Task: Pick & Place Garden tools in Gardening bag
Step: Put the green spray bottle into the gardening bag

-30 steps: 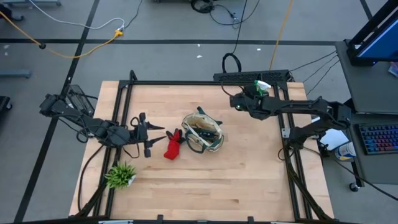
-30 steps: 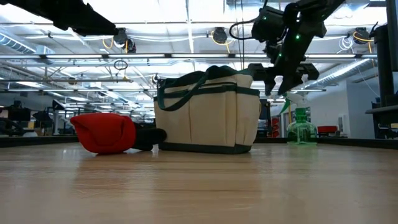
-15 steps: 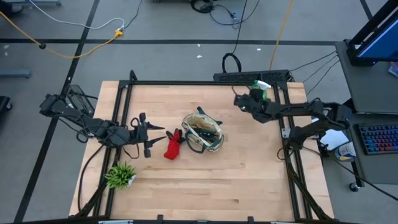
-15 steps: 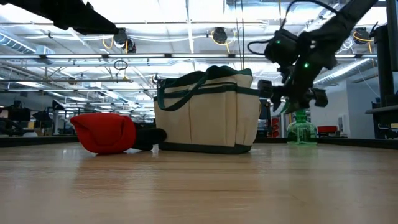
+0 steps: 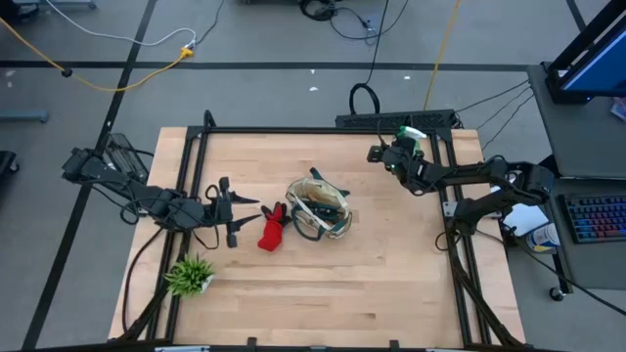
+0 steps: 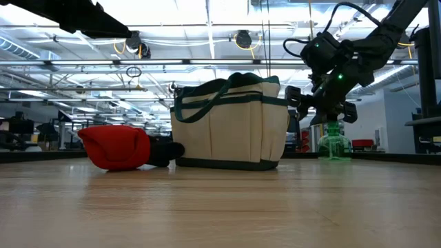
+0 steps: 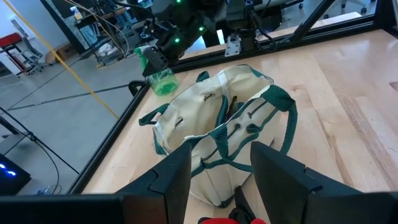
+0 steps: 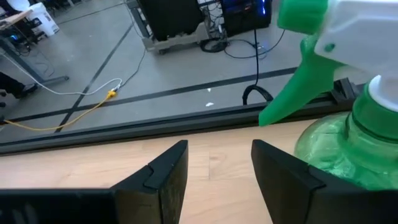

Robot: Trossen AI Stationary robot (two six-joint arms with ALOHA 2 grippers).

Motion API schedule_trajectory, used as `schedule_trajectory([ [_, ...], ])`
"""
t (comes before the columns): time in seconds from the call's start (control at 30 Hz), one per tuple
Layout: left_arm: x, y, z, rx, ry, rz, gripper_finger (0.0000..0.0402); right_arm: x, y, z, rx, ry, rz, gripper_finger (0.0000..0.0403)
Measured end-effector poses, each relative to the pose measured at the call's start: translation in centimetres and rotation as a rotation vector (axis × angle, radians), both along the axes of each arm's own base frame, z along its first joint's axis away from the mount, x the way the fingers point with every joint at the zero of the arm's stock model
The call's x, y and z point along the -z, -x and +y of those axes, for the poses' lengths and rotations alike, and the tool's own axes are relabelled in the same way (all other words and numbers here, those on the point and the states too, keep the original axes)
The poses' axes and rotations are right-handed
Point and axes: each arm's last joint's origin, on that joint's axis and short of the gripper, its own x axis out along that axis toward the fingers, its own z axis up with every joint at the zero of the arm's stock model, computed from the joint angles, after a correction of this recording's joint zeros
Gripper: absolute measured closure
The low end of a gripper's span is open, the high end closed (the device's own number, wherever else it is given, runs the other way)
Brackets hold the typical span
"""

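The cream gardening bag (image 5: 318, 208) with green trim stands upright mid-table, with dark tool handles inside it; it also shows in the low view (image 6: 231, 127) and in the left wrist view (image 7: 217, 134). The red glove (image 5: 269, 228) lies on the table just left of the bag. The green spray bottle (image 5: 412, 137) stands upright at the far right edge. My right gripper (image 5: 383, 154) is open and hovers right beside the bottle (image 8: 348, 130), which stands outside its fingers. My left gripper (image 5: 231, 210) is open and empty, left of the glove.
A spiky green plant tuft (image 5: 189, 276) sits at the near left corner. A black metal frame (image 5: 323, 130) runs round the table's edges. Bare wood lies in front of the bag and to its right.
My right gripper has come down and gone toward the table's far right corner, close up to the spray bottle, and has stayed open. The bag, glove and bottle have not moved.
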Motion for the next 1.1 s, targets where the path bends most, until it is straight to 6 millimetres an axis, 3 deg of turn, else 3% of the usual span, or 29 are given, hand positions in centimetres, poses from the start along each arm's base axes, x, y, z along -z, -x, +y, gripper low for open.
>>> schedule_trajectory([
  [1.1, 0.0, 0.0, 0.0, -0.001, -0.001, 0.0, 0.0229, 0.3, 2.5, -3.2, 0.094, -0.031, 0.079, 0.0241],
])
